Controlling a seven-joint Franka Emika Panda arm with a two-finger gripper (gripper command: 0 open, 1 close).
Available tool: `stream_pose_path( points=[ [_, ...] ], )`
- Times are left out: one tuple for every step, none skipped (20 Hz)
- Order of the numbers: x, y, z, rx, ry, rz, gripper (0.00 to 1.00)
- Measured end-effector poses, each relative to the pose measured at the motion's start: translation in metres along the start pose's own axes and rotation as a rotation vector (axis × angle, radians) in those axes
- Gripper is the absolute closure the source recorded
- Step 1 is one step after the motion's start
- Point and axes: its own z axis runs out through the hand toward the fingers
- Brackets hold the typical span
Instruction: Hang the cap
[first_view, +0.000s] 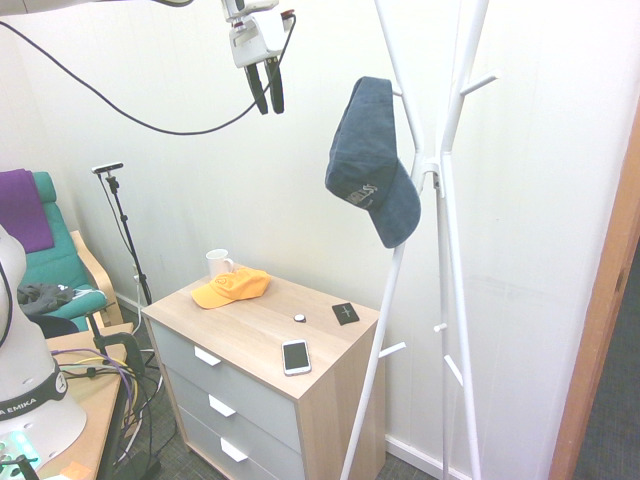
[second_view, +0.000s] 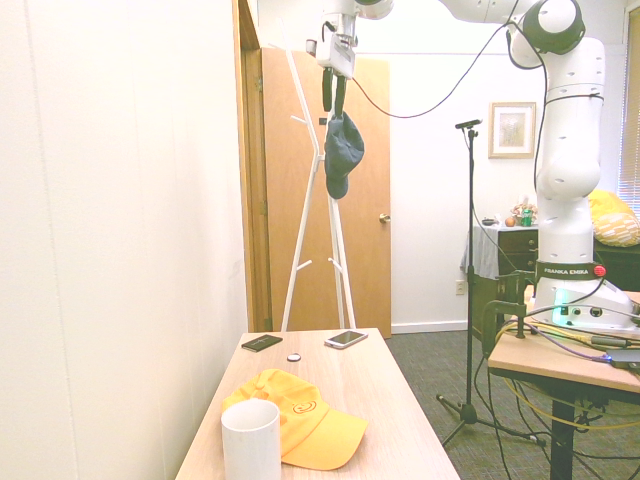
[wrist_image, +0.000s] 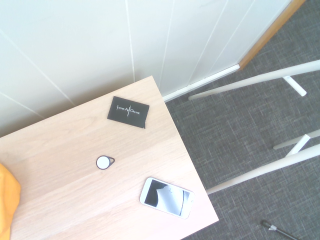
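- Navy cap (first_view: 372, 160) hanging on the white coat rack (first_view: 446, 200), upper middle of the first exterior frame, crown up top, brim drooping down to the right, pale logo just above the brim.
- Claw (first_view: 267, 103) up at the top of that frame, left of the cap and clear of it, pointing straight down, dark fingers (first_view: 259, 90) a little apart with nothing pinched between them.
- From the second exterior view, claw (second_view: 334, 98) just above the cap (second_view: 342, 153) at top centre; contact impossible to judge from that angle.
- Down on the wooden drawer chest (first_view: 250, 330): orange-yellow cap (first_view: 231, 287) beside a white mug (first_view: 218, 264), lower left of centre.
- Also a white smartphone (first_view: 296, 356), a small round white tag (first_view: 299, 318) and a black card (first_view: 346, 313) on the top.
- Wrist view looking straight down on the card (wrist_image: 128, 111), tag (wrist_image: 103, 162) and phone (wrist_image: 166, 197), rack legs (wrist_image: 250, 82) over grey carpet on the right.
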Motion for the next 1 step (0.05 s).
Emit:
stream_pose_path(
  points=[
    [0.0001,-0.0005,0.0011,0.002,0.001,0.0,0.0]
  ],
)
